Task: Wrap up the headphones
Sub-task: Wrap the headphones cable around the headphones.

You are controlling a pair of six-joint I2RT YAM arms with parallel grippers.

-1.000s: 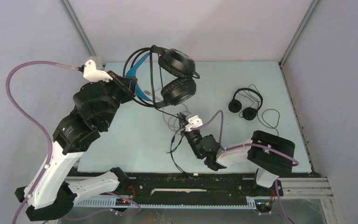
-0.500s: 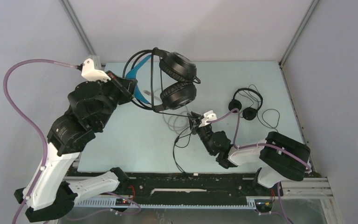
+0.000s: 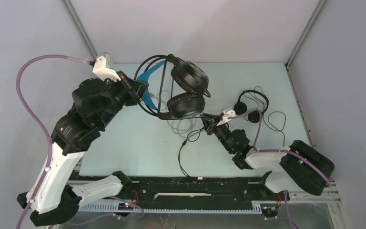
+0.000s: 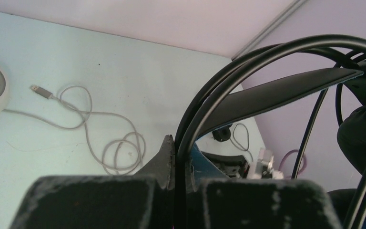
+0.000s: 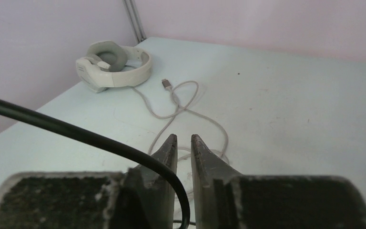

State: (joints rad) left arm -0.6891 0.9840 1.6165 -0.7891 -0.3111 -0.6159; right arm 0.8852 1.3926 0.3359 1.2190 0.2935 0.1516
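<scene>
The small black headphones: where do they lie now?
In the top view, the small black headphones lie on the table's right side, just beyond the right arm's wrist.

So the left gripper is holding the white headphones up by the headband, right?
No: the left gripper holds the black over-ear headphones up by the headband, as the top view shows. The white headphones lie on the table in the right wrist view.
</scene>
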